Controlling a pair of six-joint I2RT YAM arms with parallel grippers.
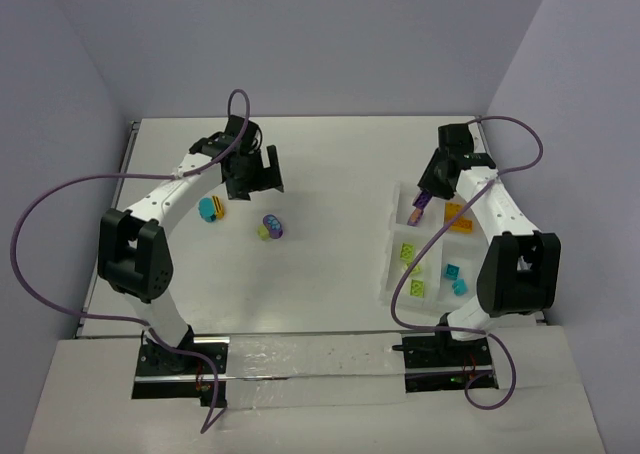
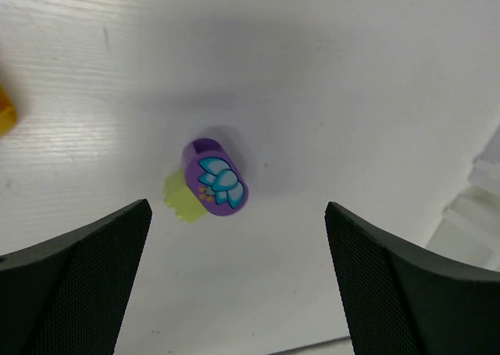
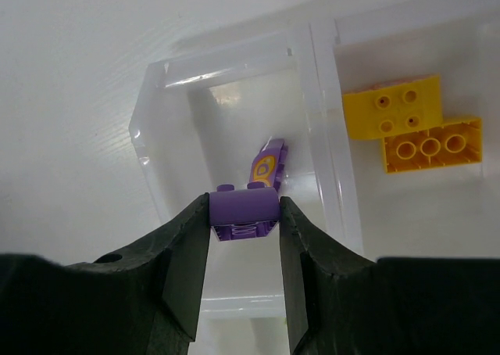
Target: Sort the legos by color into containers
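Note:
My left gripper hangs open over the table, nothing between its fingers. Just ahead of it lies a purple lego with a teal flower print joined to a lime one. A teal-and-yellow pair sits further left. My right gripper is shut on a purple lego above the far left compartment of the whitish containers tray. Another purple piece lies in that compartment. Yellow legos fill the neighbouring one; green and teal ones lie in the near compartments.
A clear flat strip with black brackets runs along the near edge between the arm bases. Purple cables loop off both arms. Grey walls close in the table on three sides. An orange lego edge shows at the left of the left wrist view.

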